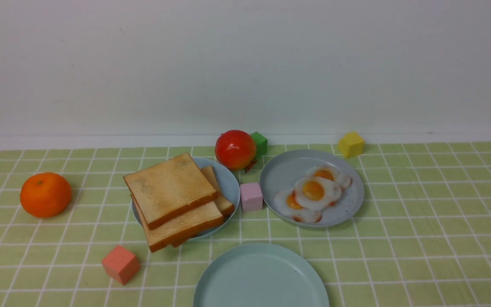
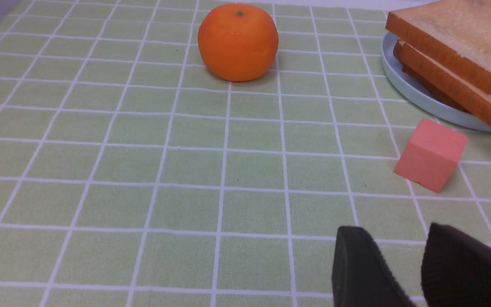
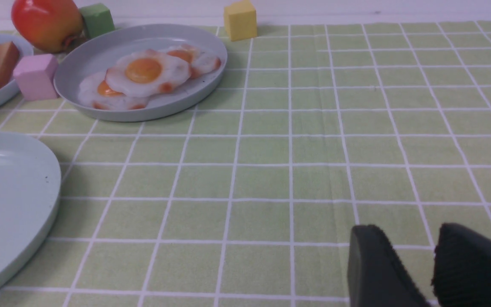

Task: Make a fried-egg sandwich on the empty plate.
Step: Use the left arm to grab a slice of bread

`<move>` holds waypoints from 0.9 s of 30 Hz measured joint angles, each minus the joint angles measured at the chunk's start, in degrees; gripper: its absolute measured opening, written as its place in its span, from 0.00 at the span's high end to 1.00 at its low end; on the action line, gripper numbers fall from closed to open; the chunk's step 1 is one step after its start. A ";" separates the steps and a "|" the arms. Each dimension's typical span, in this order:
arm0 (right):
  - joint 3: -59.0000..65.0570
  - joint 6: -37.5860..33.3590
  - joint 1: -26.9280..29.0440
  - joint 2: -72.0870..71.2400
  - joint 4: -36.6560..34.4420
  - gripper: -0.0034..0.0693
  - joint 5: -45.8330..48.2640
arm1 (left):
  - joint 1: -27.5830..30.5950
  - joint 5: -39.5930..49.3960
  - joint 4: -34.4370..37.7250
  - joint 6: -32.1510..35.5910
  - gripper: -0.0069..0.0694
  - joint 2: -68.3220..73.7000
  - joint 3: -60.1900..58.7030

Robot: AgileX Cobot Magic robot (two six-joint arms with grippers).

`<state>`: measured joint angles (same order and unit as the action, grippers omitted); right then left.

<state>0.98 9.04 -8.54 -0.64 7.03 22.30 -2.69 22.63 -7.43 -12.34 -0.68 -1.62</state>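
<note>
Orange (image 1: 45, 194), red fruit (image 1: 235, 149), yellow cube (image 1: 351, 144)

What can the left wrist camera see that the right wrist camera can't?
Only the left wrist view shows the orange and the salmon cube. Only the right wrist view shows the fried eggs on their grey plate, the yellow cube, the green cube, the pink cube and the empty plate. Both show the toast stack on its blue plate and the green checked cloth.
</note>
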 joint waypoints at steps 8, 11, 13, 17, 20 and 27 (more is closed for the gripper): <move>0.00 0.00 0.00 0.00 0.12 0.62 0.00 | 0.00 0.06 -0.61 0.00 0.60 0.00 0.00; 0.00 0.00 0.00 0.00 0.17 0.62 0.00 | 0.00 0.06 -1.03 0.00 0.60 0.00 0.00; 0.00 0.00 0.00 0.00 0.17 0.62 0.00 | 0.00 0.06 -2.25 0.00 0.60 0.00 0.00; 0.00 0.00 0.00 0.00 0.17 0.62 -0.04 | 0.00 0.06 -3.96 0.00 0.60 0.00 0.00; 0.00 0.00 0.00 0.00 0.17 0.62 -0.20 | 0.00 0.06 -4.29 0.00 0.60 0.00 0.00; 0.55 0.00 0.00 0.00 1.07 0.62 -5.82 | 0.00 -0.24 -5.10 0.00 0.60 0.00 0.00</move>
<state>1.53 9.04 -8.54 -0.64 8.11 16.47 -2.69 22.39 -12.53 -12.34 -0.68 -1.62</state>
